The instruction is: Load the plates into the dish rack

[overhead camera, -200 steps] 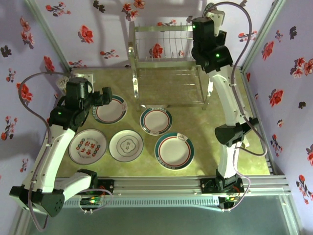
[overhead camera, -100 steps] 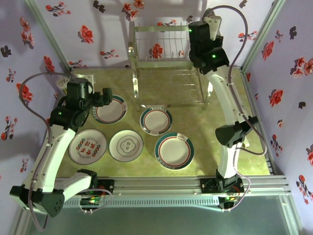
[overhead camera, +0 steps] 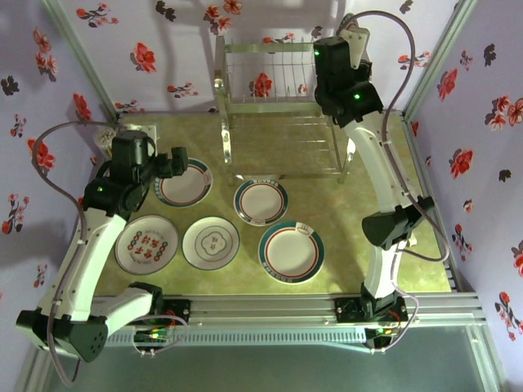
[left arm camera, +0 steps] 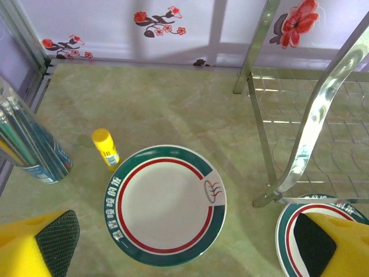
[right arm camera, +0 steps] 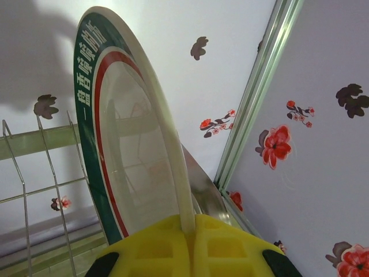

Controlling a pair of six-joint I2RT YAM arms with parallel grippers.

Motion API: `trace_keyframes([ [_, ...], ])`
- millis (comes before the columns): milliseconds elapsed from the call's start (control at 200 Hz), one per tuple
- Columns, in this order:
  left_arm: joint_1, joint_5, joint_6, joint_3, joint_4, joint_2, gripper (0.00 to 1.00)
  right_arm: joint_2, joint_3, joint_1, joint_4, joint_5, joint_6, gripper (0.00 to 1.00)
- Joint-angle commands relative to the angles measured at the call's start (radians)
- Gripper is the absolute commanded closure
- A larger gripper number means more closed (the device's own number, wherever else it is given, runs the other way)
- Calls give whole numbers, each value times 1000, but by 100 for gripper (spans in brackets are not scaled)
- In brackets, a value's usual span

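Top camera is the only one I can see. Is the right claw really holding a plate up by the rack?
Observer: Yes. Its wrist camera shows the right claw pinching the rim of a plate with green and red bands, held on edge.
Operator: Is the left claw open?
Observer: Yes, the left claw is open wide above a banded plate lying flat.
Operator: Is anything hiding near that one?
Observer: A small yellow stick sits right beside its rim.
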Motion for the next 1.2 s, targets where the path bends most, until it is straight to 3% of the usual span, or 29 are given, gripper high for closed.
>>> trace_keyframes([
  [0, 3, -16, 8, -16, 6, -25, 0, -12, 14, 23, -5, -4, 5, 100],
  [180, 3, -17, 14, -18, -2, -32, 0, -33, -27, 30, -2, 1, 21, 100],
  [615, 3, -12, 6, -25, -1, -38, 0, -147, -221, 21, 62, 23, 70, 87],
  [810, 4, -9, -2, -30, 0, -39, 0, -149, -222, 20, 44, 18, 75, 80],
  [975, 4, -10, -1, -27, -3, -45, 0, -151, -215, 17, 56, 9, 71, 67],
  [1195, 4, -10, -1, -24, -4, -47, 0, -143, -151, 15, 40, 0, 57, 61],
])
